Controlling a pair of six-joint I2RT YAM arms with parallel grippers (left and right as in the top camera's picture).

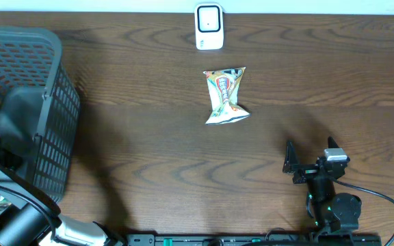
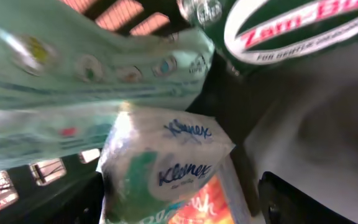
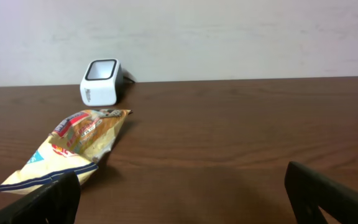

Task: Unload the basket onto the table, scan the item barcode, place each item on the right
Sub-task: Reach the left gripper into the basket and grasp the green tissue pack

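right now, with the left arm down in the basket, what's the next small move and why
Probably ease the left gripper down over the Kleenex pack and close on it. In its wrist view the pack lies exposed in the basket, right beneath its jaws, which look open and hold nothing yet.

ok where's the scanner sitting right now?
Overhead: the white scanner stands at the table's far edge, about centre, just beyond the snack bag. In the right wrist view it's upper left, behind the bag.

Dark wood-grain table (image 1: pixel 149 150), crinkled glossy snack bag (image 1: pixel 226 96), smooth white plastic scanner (image 1: pixel 209 27), grey plastic mesh basket (image 1: pixel 60 130)
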